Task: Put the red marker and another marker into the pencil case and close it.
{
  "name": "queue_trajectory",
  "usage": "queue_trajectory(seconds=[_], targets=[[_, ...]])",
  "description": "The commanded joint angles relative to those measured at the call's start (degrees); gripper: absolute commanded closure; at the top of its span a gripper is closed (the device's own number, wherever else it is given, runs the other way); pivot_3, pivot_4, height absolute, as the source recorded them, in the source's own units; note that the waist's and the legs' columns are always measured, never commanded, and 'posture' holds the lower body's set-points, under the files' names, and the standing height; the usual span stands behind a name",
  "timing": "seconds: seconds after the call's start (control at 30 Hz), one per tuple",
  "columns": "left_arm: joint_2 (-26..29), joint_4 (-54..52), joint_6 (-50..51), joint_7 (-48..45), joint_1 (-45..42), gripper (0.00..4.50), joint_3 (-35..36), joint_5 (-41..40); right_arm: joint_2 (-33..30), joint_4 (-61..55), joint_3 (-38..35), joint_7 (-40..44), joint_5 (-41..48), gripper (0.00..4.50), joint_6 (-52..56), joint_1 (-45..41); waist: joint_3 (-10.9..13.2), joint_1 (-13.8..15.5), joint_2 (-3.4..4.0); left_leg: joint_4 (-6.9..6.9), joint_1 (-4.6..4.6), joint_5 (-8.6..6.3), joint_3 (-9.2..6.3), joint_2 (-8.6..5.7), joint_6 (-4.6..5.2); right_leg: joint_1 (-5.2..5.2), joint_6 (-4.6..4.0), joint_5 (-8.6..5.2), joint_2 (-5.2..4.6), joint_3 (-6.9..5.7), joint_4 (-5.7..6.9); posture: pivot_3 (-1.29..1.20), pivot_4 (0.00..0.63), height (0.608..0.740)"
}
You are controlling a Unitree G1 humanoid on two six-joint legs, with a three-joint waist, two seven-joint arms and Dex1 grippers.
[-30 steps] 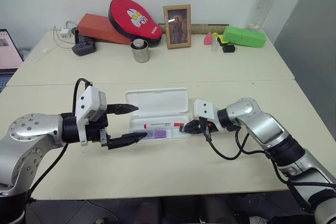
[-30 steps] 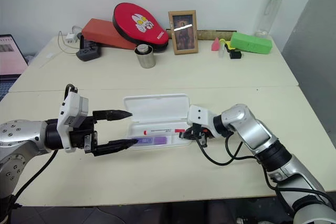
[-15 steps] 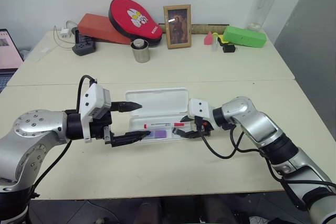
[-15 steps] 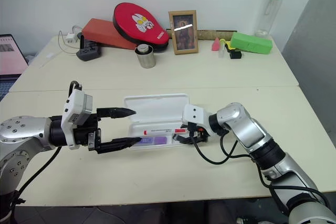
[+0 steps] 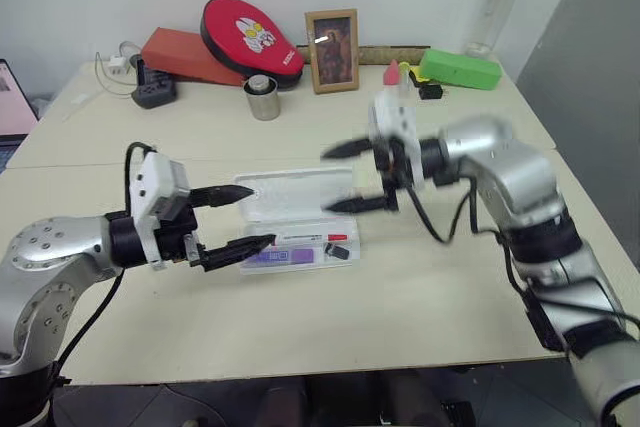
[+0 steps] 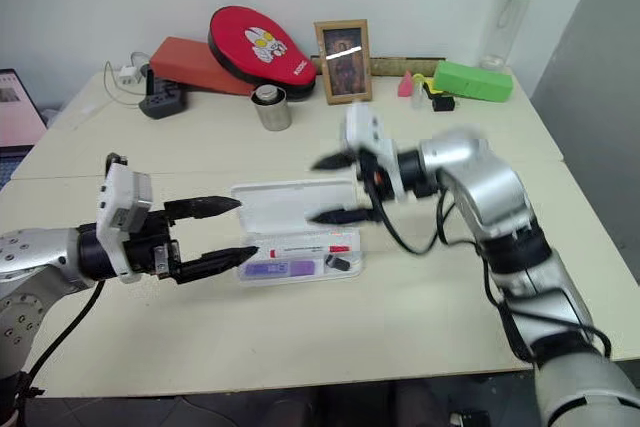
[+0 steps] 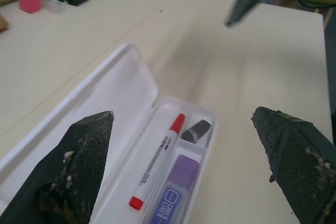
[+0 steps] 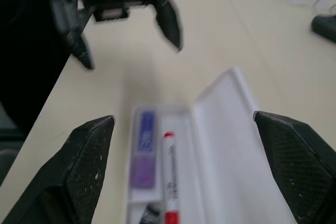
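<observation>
Right claw (image 5: 323, 183): spread wide, gripping nothing, poised in the air above the right end of the raised lid, fingers aimed across toward the left arm.

Left claw (image 5: 260, 215): likewise fully spread and empty, held low at the left end of the pencil case (image 5: 285, 195), upper finger level with the lid, lower finger tip right at the tray's near-left corner; contact there impossible to tell.

Inside the tray: the red marker (image 5: 300, 239) lying lengthwise in the rear channel, the purple highlighter (image 5: 278, 257) flat in the front channel, a small black piece (image 5: 337, 250) in the right-hand pocket. Lid open, hinged along the far side. By the look of it, only the closing left to do.

Likely trouble:
- Case sliding across the smooth worktop (image 5: 400, 297) if pushed at the lid from one side only, with nothing bracing the tray.
- Left lower finger pinched under the lid, or the tray tipped, if not drawn clear first.
- Lid stopped short by the black piece or the marker's cap, if either sits proud of the tray; hard to judge from here.
- Lid folded down but not snapped, for want of a firm press along the front edge.
- Contents jolted out by a fast, hard swat at the light plastic.
</observation>
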Motion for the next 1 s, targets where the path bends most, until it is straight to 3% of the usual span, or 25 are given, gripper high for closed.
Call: queue_trajectory(seconds=[0.03,0.1,0.2,0.37,0.7,0.77,1.0], targets=[[-0.5,0.1,0.2,2.5,-0.5,0.00,7.2,-4.1,3.7,16.0,0.0,-4.3,-4.9,0.05,-7.9,-6.3,0.0,0.2,0.00,-0.02,0.00,0.00,0.01,0.00,0.00,0.00,0.00,0.00,-0.01,0.02,-0.03,0.00,0.150,0.740],[-0.8,0.8,0.7,3.9,-1.2,0.00,9.6,-6.1,5.8,24.8,0.5,-5.9,-7.4,0.05,-10.5,-9.6,0.0,0.3,0.00,-0.01,-0.02,0.00,0.10,-0.04,-0.01,-0.03,-0.01,0.00,0.00,0.05,0.00,0.00,0.150,0.740],[-0.9,1.4,0.8,4.6,-0.7,0.00,11.7,-7.4,8.6,35.7,1.3,-7.2,-10.8,0.53,-14.9,-13.4,0.0,0.3,0.00,-0.01,-0.07,0.01,0.16,-0.06,-0.03,-0.08,-0.01,0.00,0.00,0.07,0.00,0.00,0.150,0.740],[-1.0,1.2,0.7,5.4,0.3,0.00,12.9,-8.9,11.8,46.7,1.5,-9.0,-15.0,1.79,-20.4,-17.2,0.0,0.3,0.01,-0.02,-0.12,0.04,0.18,-0.07,-0.08,-0.13,-0.01,0.00,-0.01,0.10,-0.03,0.00,0.150,0.740],[-0.9,0.9,-0.5,5.8,2.6,0.00,13.4,-9.1,13.2,50.7,1.3,-6.9,-18.3,4.23,-23.7,-18.4,0.0,0.2,0.02,-0.02,-0.12,0.02,0.16,-0.06,-0.07,-0.14,-0.01,0.00,-0.01,0.10,-0.01,0.00,0.150,0.740],[-1.0,1.1,-0.8,6.0,2.6,0.00,13.3,-9.1,13.4,50.8,1.4,-6.7,-19.2,4.43,-23.9,-18.3,0.0,0.2,0.02,-0.02,-0.11,0.02,0.15,-0.06,-0.06,-0.14,-0.01,0.00,-0.01,0.10,-0.01,0.00,0.150,0.740],[-1.0,1.7,-1.0,6.0,2.1,0.00,13.2,-9.5,13.5,50.3,2.6,-5.1,-22.0,4.43,-25.3,-16.7,0.0,0.2,0.02,-0.03,-0.11,0.02,0.15,-0.05,-0.07,-0.14,-0.01,0.00,-0.01,0.10,-0.01,0.00,0.150,0.740]])
